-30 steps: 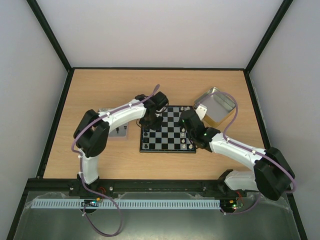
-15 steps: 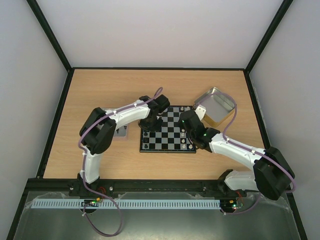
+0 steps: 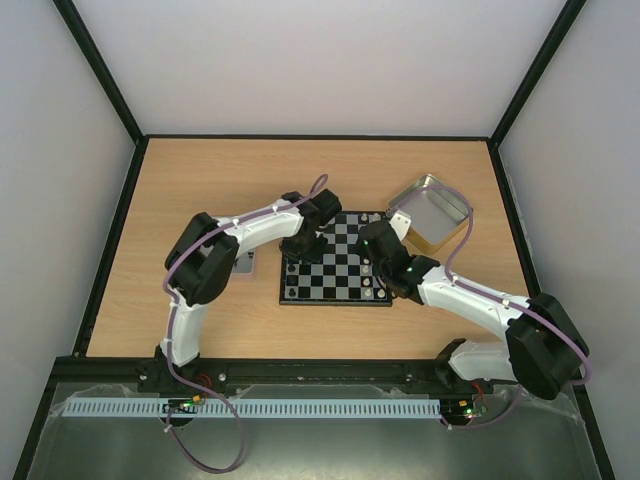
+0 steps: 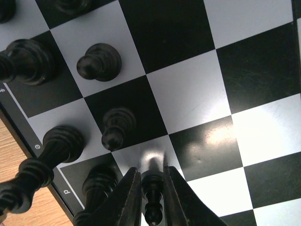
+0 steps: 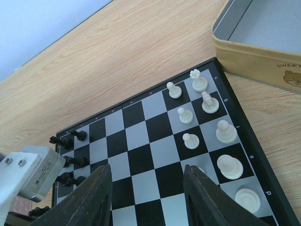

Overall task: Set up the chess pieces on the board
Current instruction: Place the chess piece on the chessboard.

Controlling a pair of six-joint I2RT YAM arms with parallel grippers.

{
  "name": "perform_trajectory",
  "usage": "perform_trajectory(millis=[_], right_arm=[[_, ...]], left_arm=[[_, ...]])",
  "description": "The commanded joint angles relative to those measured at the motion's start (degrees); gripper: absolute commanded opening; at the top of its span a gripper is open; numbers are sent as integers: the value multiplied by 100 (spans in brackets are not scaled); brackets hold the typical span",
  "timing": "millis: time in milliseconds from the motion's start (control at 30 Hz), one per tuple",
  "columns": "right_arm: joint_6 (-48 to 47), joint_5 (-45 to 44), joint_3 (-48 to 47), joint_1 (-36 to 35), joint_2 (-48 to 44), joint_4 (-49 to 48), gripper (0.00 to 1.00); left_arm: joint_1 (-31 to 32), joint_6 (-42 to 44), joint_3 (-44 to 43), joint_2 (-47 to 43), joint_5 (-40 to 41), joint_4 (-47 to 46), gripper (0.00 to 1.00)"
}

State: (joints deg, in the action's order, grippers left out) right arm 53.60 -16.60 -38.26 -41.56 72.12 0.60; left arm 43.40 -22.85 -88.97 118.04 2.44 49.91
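The left gripper [image 4: 151,173] is pinched narrow around a black pawn [image 4: 153,190], which stands upright between the pads over a pale square of the board [image 4: 244,70]. From this angle it seems seated, though I cannot be sure the base touches. It lines up with two black pawns [image 4: 117,127] already in that row, and the taller back-row pieces [image 4: 96,186] stand just beside the left finger. To finish well, the pawn wants pressing flat at the square's middle. The jaws should part only slightly, then lift straight up so that neither finger clips a neighbour. The right gripper [image 5: 146,175] hangs half spread and empty over the board, near the pale pieces [image 5: 202,108].
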Motion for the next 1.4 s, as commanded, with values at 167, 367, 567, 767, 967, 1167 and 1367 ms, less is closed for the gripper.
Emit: perform_trajectory(millis=[167, 367, 567, 767, 967, 1167, 1367], right_arm=[[115, -117, 48, 27, 58, -12, 41], [115, -107, 48, 34, 57, -12, 41], [115, -92, 47, 29, 57, -21, 41], [124, -87, 61, 31, 22, 3, 41], [133, -61, 47, 28, -22, -12, 41], [120, 4, 29, 32, -31, -30, 41], [132, 92, 35, 32, -2, -59, 41]], left_arm=[[-70, 73, -111, 130, 140, -69, 7], [-68, 51, -102, 72, 208, -76, 7], [-69, 79, -113, 43, 207, -165, 8], [-73, 46, -134, -52, 204, -193, 20], [-77, -46, -200, -499, 224, -162, 27], [-274, -283, 106, -1281, 353, -306, 34], [-1073, -834, 1365, -2511, 527, -908, 41]])
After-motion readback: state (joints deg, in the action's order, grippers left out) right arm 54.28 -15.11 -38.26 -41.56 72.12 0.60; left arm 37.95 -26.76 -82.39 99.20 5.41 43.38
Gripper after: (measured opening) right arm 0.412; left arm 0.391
